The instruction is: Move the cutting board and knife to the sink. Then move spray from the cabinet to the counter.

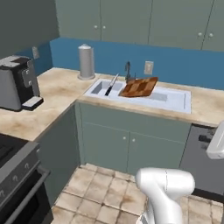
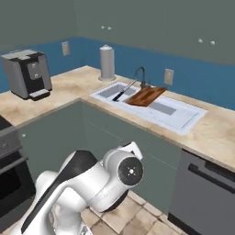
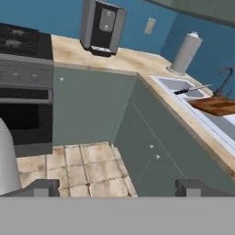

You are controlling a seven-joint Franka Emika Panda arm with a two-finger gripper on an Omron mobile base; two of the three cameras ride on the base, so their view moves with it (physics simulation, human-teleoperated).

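Observation:
The checkered wooden cutting board (image 1: 139,86) (image 2: 146,95) (image 3: 215,104) lies tilted across the pale sink (image 1: 175,103) (image 2: 183,120) (image 3: 172,84), beside the dark faucet (image 1: 128,70). The black-handled knife (image 1: 111,84) (image 2: 124,91) (image 3: 193,89) leans in the sink's left basin, just left of the board. My gripper (image 3: 118,188) is open and empty, low over the tiled floor, well short of the beige counter (image 1: 57,92). The spray is hidden; the upper cabinet (image 1: 131,19) doors are shut.
A grey paper-towel cylinder (image 1: 86,61) (image 2: 107,63) (image 3: 186,53) stands left of the sink. A coffee machine (image 1: 17,82) (image 2: 28,73) (image 3: 102,26) sits on the left counter run, with a stove (image 1: 13,175) (image 3: 23,69) on the near side of it. A dishwasher front (image 1: 203,162) is right of the sink cabinet.

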